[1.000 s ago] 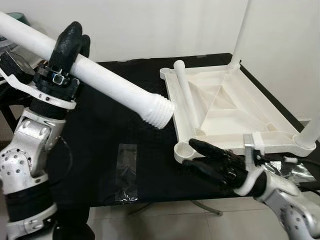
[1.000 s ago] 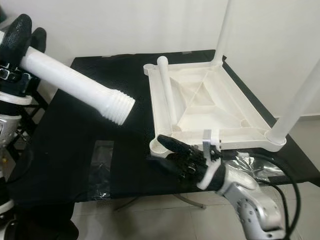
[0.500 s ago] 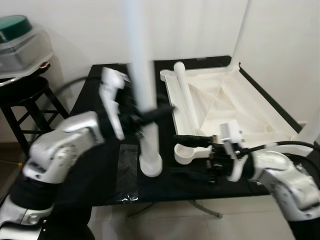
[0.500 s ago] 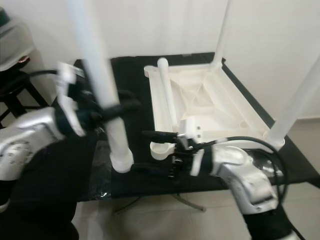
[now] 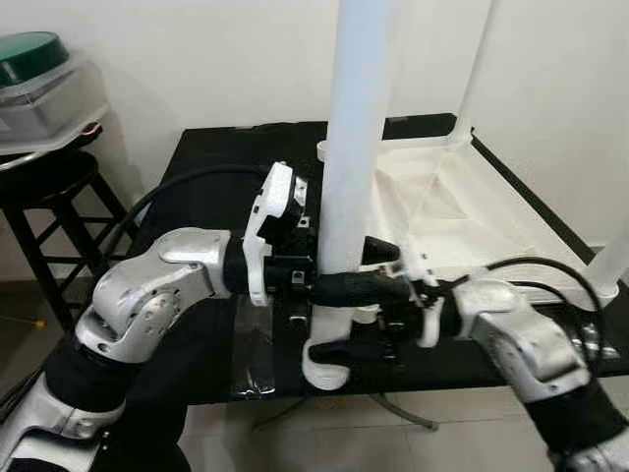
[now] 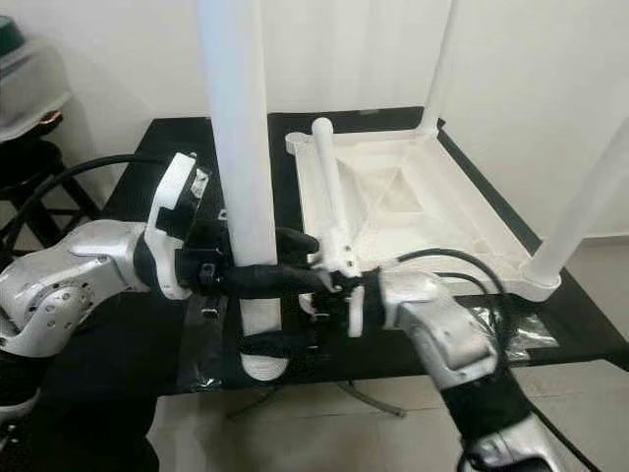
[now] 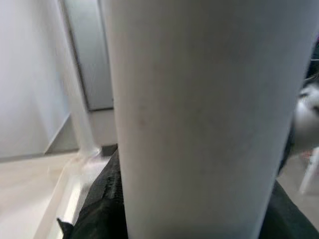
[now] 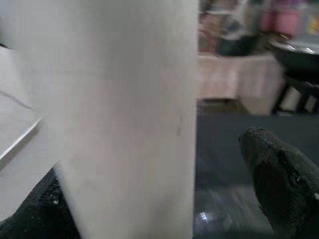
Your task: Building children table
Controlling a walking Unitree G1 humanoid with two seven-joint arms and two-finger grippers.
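Farthest left, a stool (image 5: 44,187) carries a green-lidded container (image 5: 39,84). Next, the left claw (image 5: 329,270) clamps the white table leg (image 5: 354,147), which stands upright with its foot on the black table (image 5: 206,172). From the other side the right claw (image 5: 339,320) reaches to the same leg, fingers spread either side, seemingly not yet closed on it. Rightward lies the upturned white tabletop (image 5: 462,216), with a loose leg (image 6: 329,187) resting in it.

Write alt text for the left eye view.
The left gripper holds a white table leg upright, the right one open around it, at the near corner of an upturned white tabletop on a black table. Two fitted legs rise behind.
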